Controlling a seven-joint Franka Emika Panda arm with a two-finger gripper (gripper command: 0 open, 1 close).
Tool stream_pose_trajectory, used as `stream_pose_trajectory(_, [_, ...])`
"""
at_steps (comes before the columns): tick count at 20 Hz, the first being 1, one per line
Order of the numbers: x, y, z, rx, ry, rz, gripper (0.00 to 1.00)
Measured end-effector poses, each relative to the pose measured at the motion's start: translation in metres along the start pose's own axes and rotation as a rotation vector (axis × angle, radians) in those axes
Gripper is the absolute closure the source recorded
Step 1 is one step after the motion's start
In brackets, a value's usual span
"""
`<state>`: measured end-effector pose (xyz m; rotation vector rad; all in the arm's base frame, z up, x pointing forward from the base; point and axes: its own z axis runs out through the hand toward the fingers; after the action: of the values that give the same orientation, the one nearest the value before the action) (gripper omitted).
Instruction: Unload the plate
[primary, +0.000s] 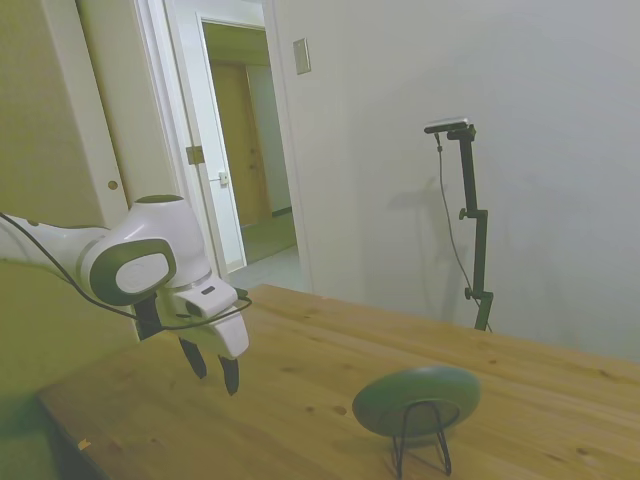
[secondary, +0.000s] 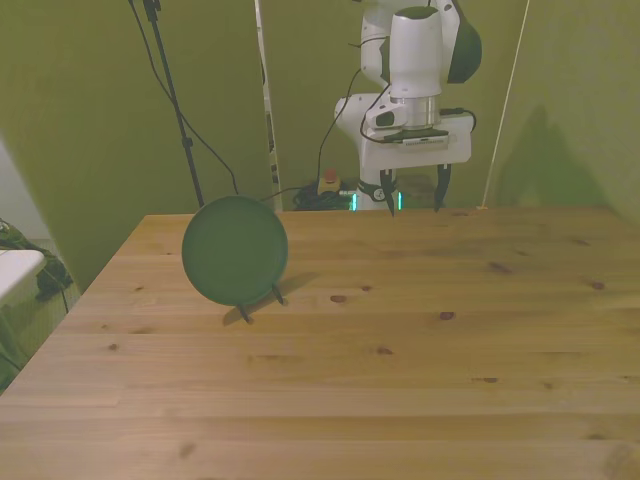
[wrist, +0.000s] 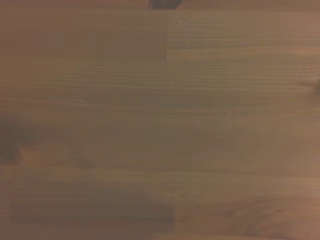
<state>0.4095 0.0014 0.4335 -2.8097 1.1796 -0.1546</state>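
Note:
The grey-green plate (secondary: 235, 250) stands on edge in a thin black wire stand (secondary: 258, 302) on the front view's left part of the wooden table (secondary: 400, 380). The side view shows the plate (primary: 417, 398) tilted back in the stand (primary: 420, 440). My gripper (secondary: 412, 195) hangs open above the table's far edge, well off to the front view's right of the plate, with nothing between its fingers. In the side view the gripper (primary: 213, 368) hovers above the table, apart from the plate. The wrist view holds only blurred wood grain.
An open doorway (primary: 245, 160) lies behind the table in the side view. Cables and a small red-buttoned device (secondary: 330, 185) sit behind the far edge. Bare wood spreads across the table's near half and the front view's right.

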Motion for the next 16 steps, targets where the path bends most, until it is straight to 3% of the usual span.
stream_pose_trajectory(6, [0.014,0.003,-0.013,-0.021,0.053,0.005,0.0])
stream_pose_trajectory(10, [0.047,0.018,-0.047,-0.02,0.1,0.068,0.0])
stream_pose_trajectory(16, [0.111,0.069,-0.114,-0.067,0.206,0.214,0.0])
